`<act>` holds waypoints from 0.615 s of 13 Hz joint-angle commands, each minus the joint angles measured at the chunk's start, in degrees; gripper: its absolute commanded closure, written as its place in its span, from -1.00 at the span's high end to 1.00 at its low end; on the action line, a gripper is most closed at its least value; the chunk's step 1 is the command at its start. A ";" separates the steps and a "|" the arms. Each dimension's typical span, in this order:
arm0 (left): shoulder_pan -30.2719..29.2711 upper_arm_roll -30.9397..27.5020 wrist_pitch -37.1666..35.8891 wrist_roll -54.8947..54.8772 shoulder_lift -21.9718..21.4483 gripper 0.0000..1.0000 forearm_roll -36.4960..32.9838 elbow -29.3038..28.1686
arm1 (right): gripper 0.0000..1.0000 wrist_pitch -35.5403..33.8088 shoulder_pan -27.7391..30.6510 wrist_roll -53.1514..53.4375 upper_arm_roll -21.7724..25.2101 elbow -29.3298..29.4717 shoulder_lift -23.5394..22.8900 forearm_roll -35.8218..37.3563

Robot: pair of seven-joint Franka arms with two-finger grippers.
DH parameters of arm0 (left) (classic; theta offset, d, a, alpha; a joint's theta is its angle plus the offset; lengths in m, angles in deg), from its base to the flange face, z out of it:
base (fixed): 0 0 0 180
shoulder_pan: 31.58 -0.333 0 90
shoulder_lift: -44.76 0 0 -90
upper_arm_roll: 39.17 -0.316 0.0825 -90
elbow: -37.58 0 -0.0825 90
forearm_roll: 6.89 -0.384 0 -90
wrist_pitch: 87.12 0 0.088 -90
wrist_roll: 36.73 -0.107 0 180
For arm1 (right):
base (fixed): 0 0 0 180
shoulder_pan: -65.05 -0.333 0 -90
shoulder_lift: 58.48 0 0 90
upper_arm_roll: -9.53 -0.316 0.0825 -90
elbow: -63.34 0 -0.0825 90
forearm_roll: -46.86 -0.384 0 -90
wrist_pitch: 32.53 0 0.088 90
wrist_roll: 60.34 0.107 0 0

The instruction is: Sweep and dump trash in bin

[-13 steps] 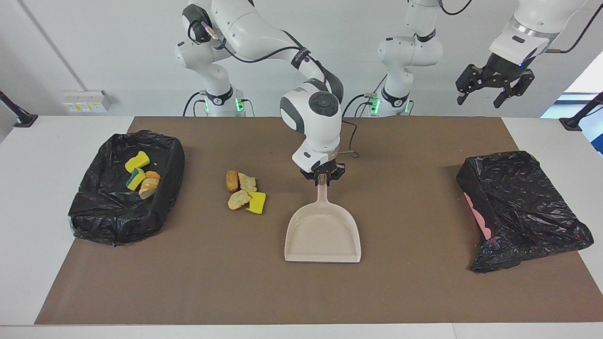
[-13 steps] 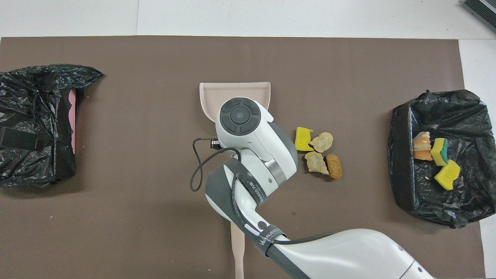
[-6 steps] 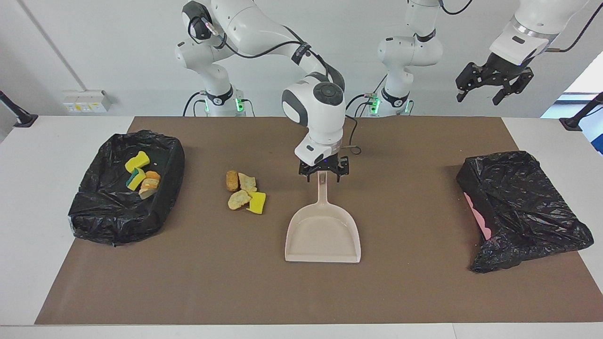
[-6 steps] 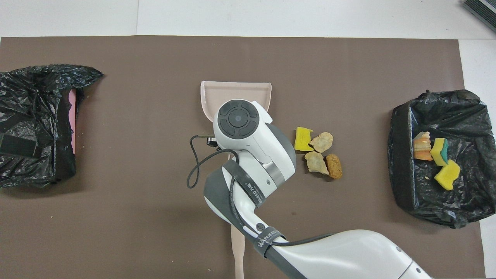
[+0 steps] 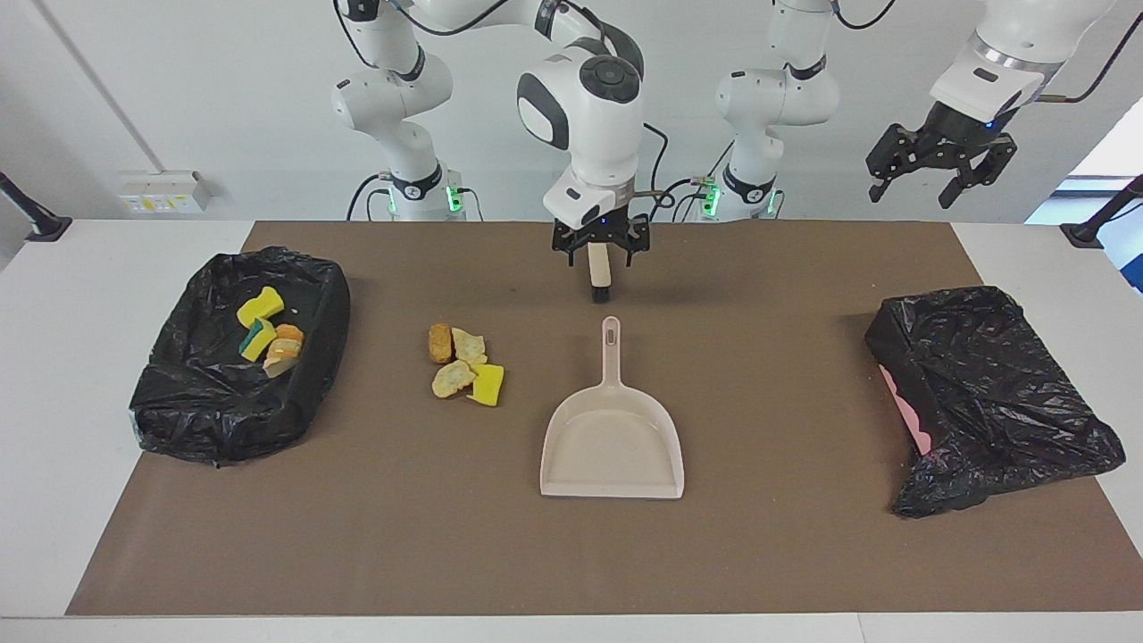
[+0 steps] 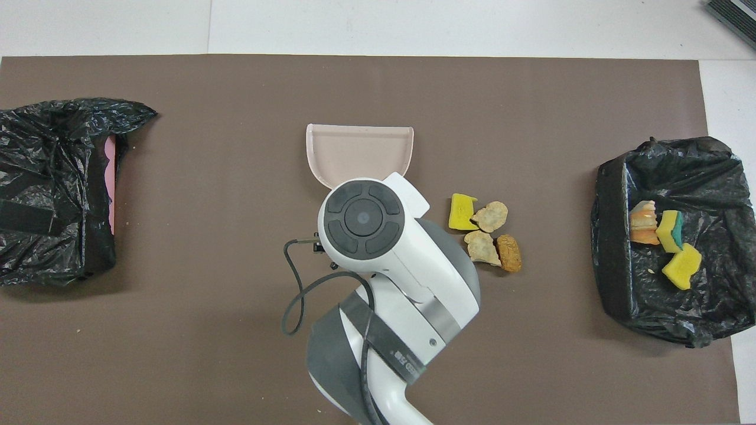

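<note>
2 black-lined bins bracket the bench: the one (image 5: pixel 170 393) at the right arm's end has 3 pieces lying in it, while the other (image 5: pixel 991 402) at the left arm's end is crumpled, with pink showing at its edge. Next in size, the dustpan (image 5: pixel 612 446) now lies flat and free on the brown mat (image 5: pixel 786 554), handle toward the robots, mouth away from them. A second ago the right claw (image 5: pixel 598 259) was clamped on that handle; it has since let go and risen, and now hangs over the mat above the handle's tip, fingers spread wide. A short pale stub with a dark end shows between them, and I cannot tell what it is. The left claw (image 5: pixel 920 179) waits high over its own end, also open. Smallest, 4 pieces of trash (image 5: pixel 464 366) sit in a tight cluster just beside the dustpan, toward the filled bin. So 1 load looks dumped and the pan parked; the 4 remaining pieces probably need sweeping into it next.
</note>
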 commanded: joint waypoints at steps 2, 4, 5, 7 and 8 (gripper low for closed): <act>3.26 0.51 7.24 -0.32 1.30 1.00 -0.20 -4.32 | 1.00 8.19 -4.11 1.42 -0.24 -20.77 12.60 -7.72; 7.47 0.42 13.04 -0.24 3.41 1.00 -0.20 -6.87 | 1.00 11.28 -7.45 1.42 -0.24 -28.62 17.10 -9.67; 8.62 0.42 15.33 -0.24 4.12 1.00 -0.20 -8.10 | 1.00 13.47 -10.42 2.38 -0.24 -30.47 16.76 -10.37; 10.98 0.51 20.34 -0.32 4.21 1.00 -0.20 -12.22 | 1.00 18.65 -13.77 4.49 -0.24 -35.65 17.02 -10.73; 12.31 0.51 22.88 -0.15 4.38 1.00 -0.20 -13.72 | 1.00 21.11 -15.71 5.89 -0.15 -36.98 16.59 -11.08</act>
